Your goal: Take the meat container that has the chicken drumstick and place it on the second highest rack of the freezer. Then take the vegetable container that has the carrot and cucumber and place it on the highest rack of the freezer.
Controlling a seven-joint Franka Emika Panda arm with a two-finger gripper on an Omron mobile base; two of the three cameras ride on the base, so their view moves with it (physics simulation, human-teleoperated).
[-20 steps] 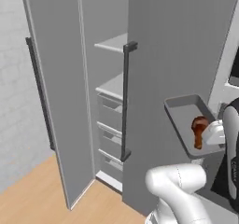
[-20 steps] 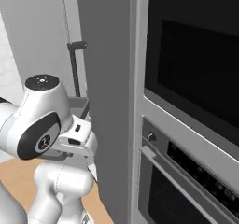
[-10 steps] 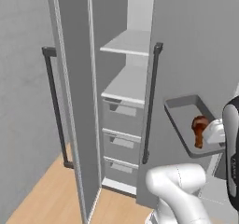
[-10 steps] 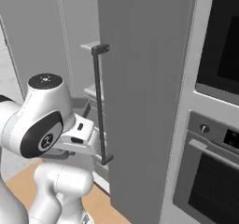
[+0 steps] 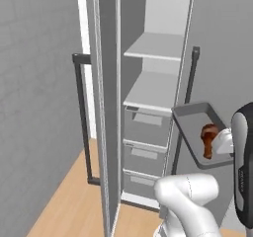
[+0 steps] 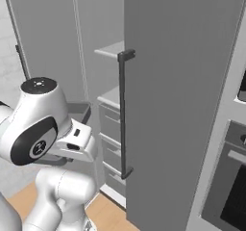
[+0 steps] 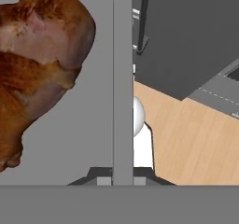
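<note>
Gripper's pinching the tray (image 5: 193, 127) rim
Drumstick (image 5: 209, 138) is riding at your 9 o'clock, freezer (image 5: 158, 90) standing open.

Grey freezer (image 5: 148, 48), grey tray, reddish-brown meat.
The freezer's doors are mid grey with dark bar handles (image 5: 81, 117); its inner shelves (image 5: 153, 90) and drawers are pale grey. The meat container (image 5: 195, 117) is plain grey. The chicken drumstick (image 5: 208, 138) is mottled reddish-brown with paler tan patches. The floor (image 5: 69, 206) is light wood-grain; the wall (image 5: 34, 83) is pale grey brick.
</note>
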